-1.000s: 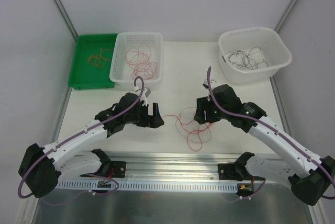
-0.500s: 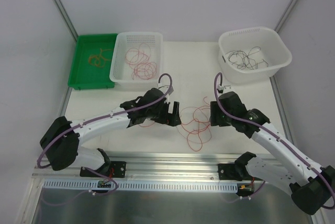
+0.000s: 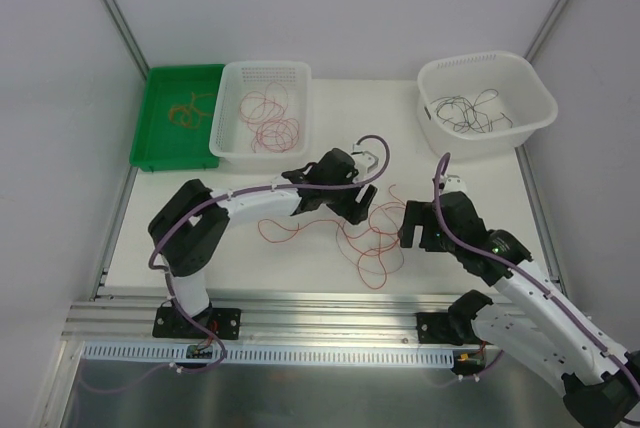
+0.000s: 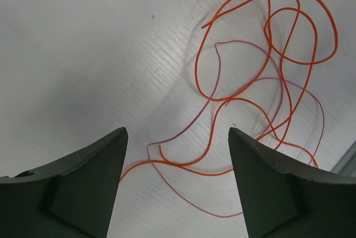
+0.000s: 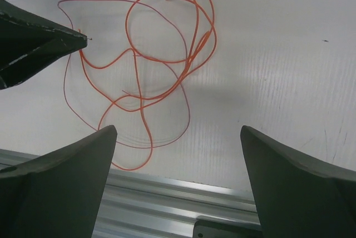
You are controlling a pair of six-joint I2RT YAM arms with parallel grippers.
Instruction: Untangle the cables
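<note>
Much looks sorted: cables [image 3: 270, 118] lie in the green tray [image 3: 145, 153] and white basket [image 3: 222, 138] at eleven o'clock, and in the tub [image 3: 440, 143] at one. A red tangle [image 3: 375, 238] remains on the worktop [image 3: 330, 148], under the left fingers [image 4: 83, 182] and right fingers [image 5: 55, 182], both spread wide and empty.

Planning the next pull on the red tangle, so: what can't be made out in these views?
Top view: the left fingers cover part of the red cables; strands too thin to count.
Left wrist view: strands leave the top edge and pass behind the fingers.
Right wrist view: whether a left fingertip touches a strand is unclear.
Top view: orange-tan cables in the green tray too small to separate.
</note>
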